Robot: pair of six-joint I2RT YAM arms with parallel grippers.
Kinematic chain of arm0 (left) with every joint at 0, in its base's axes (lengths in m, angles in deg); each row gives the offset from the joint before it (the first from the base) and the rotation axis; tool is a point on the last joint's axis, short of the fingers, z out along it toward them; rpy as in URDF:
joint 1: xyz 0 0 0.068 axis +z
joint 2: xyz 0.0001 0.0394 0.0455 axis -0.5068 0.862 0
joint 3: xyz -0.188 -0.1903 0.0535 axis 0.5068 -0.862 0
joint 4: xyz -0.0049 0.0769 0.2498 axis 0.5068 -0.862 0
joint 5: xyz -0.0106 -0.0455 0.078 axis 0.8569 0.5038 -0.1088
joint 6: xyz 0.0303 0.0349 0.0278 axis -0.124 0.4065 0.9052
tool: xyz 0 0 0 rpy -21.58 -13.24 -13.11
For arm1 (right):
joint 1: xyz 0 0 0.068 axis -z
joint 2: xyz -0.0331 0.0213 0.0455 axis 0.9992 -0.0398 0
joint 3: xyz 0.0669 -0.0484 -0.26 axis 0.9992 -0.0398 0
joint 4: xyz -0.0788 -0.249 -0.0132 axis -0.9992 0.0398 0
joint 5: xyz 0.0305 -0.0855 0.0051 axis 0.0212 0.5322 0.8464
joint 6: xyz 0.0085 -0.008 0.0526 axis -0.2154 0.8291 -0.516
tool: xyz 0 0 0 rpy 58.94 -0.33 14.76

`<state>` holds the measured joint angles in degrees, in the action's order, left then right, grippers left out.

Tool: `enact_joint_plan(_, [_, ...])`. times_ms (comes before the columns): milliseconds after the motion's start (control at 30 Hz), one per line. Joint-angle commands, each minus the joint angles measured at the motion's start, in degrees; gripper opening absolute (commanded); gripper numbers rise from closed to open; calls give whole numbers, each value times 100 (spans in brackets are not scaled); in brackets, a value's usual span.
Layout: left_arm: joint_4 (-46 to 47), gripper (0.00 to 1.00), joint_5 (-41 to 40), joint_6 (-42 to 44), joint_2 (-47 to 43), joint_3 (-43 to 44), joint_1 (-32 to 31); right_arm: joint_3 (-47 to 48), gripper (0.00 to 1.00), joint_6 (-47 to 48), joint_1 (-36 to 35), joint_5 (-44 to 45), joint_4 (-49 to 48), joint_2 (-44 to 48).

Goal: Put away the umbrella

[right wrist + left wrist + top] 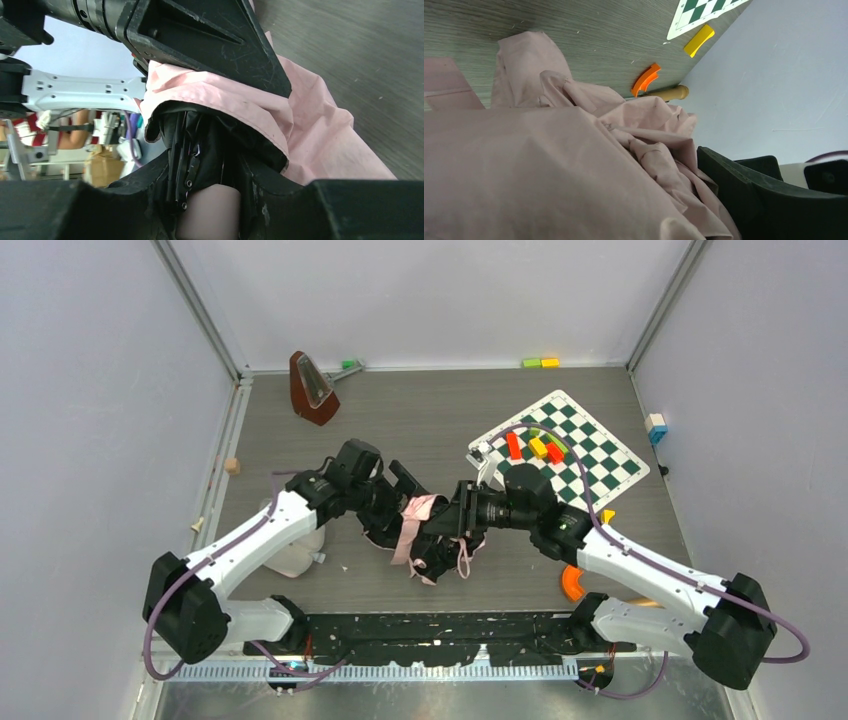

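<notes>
Near the middle of the grey wood-grain table [420,420], just beyond the arm bases, a collapsed folding umbrella [418,512] of black and pale pink fabric with thin ribs is bunched between two robot arms. The cloth looks light, limp and slippery; only the gathered ribs and shaft seem stiff enough to hold. The right end effector [210,195] is partly closed, clamping that black ribbed bundle. The left end effector [398,490] stands wide open, loose pink cloth lying against one finger, gripping nothing. Farther back lie a green-and-white chequered mat [600,455] and a brown metronome-shaped object [312,388].
</notes>
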<state>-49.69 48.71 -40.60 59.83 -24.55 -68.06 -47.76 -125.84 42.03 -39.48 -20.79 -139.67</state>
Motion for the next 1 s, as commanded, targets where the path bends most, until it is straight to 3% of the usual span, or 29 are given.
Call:
enact_joint_plan(0, [-234,99,357,722,146,199,-93,222,5,-1242,108,-527,-2414,133])
enact_joint_plan(33, [-249,96,334,751,156,192,-72,201,5,-1213,130,-503,-2325,171])
enact_joint_plan(67, [-192,83,275,762,148,130,-54,86,5,-1172,152,-442,-2067,184])
enact_joint_plan(233, [401,0,-326,762,496,-546,102,-987,5,-479,380,-329,-2297,-138])
enact_joint_plan(433, [920,0,-540,526,1478,-695,131,-1515,5,-120,549,-308,-2875,-1000])
enact_joint_plan(500, [1128,0,-540,211,1672,-784,136,-1461,27,-135,574,-306,-2746,-1039])
enact_joint_plan(533, [1234,0,-538,50,1752,-832,137,-1461,50,-149,578,-273,-2675,-911])
enact_joint_plan(600, [1400,0,-565,-261,1793,-896,147,-1478,74,-134,579,-75,-2200,-517])
enact_joint_plan(667, [1768,0,-574,-507,1711,-1013,176,-1478,85,-139,613,266,-1425,46])
enact_joint_plan(833, [2844,0,-557,-892,1215,-1123,343,-1772,89,-854,1023,1042,135,1581])
enact_joint_plan(967, [1766,0,-502,-346,768,-113,483,-2148,88,-1943,1461,1384,704,2816])
